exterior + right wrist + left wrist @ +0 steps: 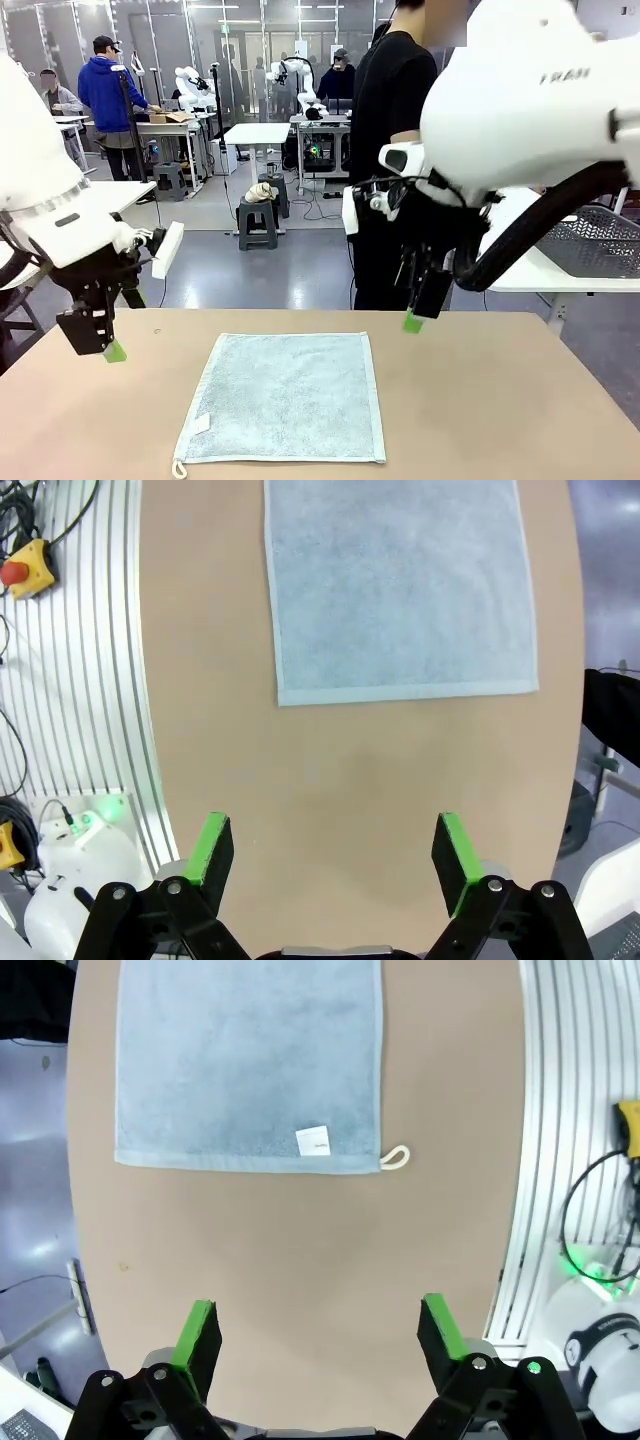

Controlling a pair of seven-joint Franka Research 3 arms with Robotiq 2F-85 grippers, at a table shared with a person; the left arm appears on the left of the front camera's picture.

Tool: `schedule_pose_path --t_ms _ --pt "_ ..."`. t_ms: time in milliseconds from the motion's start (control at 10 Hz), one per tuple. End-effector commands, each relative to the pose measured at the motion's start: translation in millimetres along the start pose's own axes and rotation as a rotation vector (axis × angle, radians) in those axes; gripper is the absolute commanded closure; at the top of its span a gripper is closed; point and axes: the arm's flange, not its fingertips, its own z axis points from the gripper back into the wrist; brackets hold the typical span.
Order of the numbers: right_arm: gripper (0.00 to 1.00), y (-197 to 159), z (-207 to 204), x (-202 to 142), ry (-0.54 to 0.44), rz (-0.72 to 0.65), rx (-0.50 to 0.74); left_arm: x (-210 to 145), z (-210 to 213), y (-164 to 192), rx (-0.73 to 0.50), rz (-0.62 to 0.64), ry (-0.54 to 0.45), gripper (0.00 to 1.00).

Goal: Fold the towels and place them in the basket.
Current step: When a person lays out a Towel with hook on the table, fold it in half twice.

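Brown table (500,400) carries one pale blue-grey towel (285,395) spread flat in the middle, with its white label (201,423) and loop (180,467) at the near left corner and nothing lying on it. Both the left gripper (320,1322) and the right gripper (335,845) hang above bare wood on either side of it, fingers spread wide and holding nothing. Across the table a person in black (385,150) stands behind the right arm, a grey mesh basket (590,240) sits on a white side table to the right, and a stool (258,220) with a beige cloth lump (262,192) stands farther back.
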Motion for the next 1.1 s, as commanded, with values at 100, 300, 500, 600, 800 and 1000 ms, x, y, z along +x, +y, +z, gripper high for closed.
schedule_pose_path --t_ms 100,300,500,600,800,1000 --pt "0.0 -9 5 0 -0.015 0.017 -0.019 0 0 0 0.0 0.0 0.0 0.0" --pt "0.0 -3 -6 1 0.002 0.0 0.005 0 0 0 0.0 0.0 0.0 0.0" --pt "0.0 -3 -6 1 0.002 0.0 0.005 0 0 0 0.0 0.0 0.0 0.0" --pt "0.0 -3 -6 1 0.002 0.0 0.005 0 0 0 0.0 0.0 0.0 0.0" --pt "0.0 5 -16 9 0.004 0.013 -0.014 9 -11 -3 -0.003 0.006 -0.015 0.0" --pt "0.0 13 -42 12 0.022 -0.021 -0.047 21 -29 -5 -0.001 0.026 -0.006 0.0"
